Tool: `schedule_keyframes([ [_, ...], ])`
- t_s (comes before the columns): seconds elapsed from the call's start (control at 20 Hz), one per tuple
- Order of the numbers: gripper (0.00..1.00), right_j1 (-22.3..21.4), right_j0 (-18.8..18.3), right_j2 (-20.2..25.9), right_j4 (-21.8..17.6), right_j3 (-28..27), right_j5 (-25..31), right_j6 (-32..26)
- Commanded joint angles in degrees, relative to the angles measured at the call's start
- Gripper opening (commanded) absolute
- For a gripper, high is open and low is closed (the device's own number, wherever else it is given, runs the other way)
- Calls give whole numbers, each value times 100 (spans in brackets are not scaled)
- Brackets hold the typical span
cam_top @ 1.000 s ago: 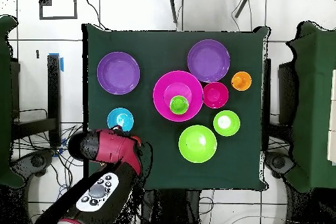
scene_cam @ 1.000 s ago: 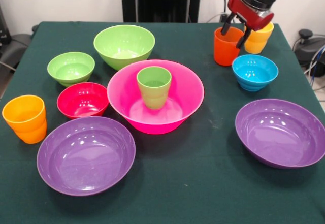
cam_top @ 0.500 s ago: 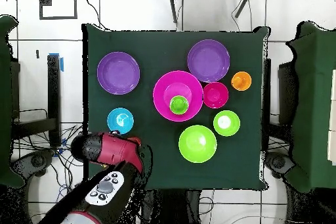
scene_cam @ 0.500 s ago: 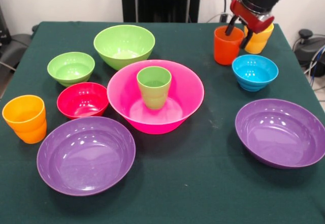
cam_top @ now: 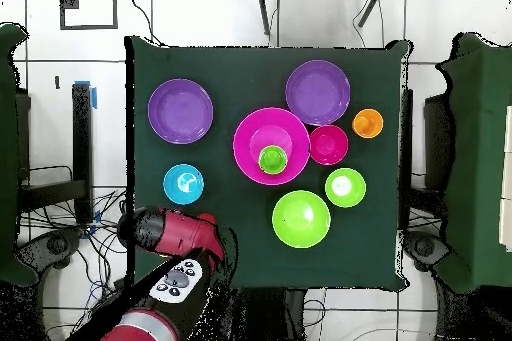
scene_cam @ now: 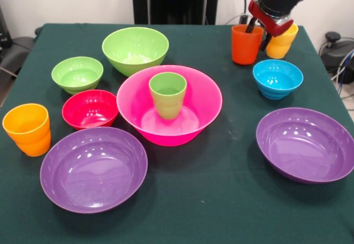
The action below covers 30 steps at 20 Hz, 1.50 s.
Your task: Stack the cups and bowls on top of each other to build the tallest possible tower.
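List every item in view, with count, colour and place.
Pink bowl: one, table centre, base of the tower.
Green cup: one, upright inside the pink bowl.
Purple bowls: two, front left and front right.
Green bowls: two, larger behind the pink bowl, smaller to its left.
Red bowl: one, left of the pink bowl.
Blue bowl: one, right side.
Orange cup: one, far left.
Red-orange cup: one, back right, at the open pincer.
Yellow-orange cup: one, behind the pincer.
Table: one, dark green cloth.
Pincer: one, red and black, one finger inside the red-orange cup.
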Motion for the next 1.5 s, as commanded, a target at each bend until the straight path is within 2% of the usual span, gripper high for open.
schedule_keyframes([
  [0.05, 100, 136, -278, 1046, 57, 530, -820, 655],
  [0.25, 100, 181, -370, 1094, -66, 539, -1220, 653],
  [0.5, 100, 421, 42, 516, -161, 165, -1589, 836],
  [0.6, 100, 474, 144, 322, -155, 29, -1667, 820],
  [1.0, 100, 421, 145, 31, -186, -184, -1617, 563],
  [1.5, 100, 376, -204, 301, -344, -230, -1817, 371],
])
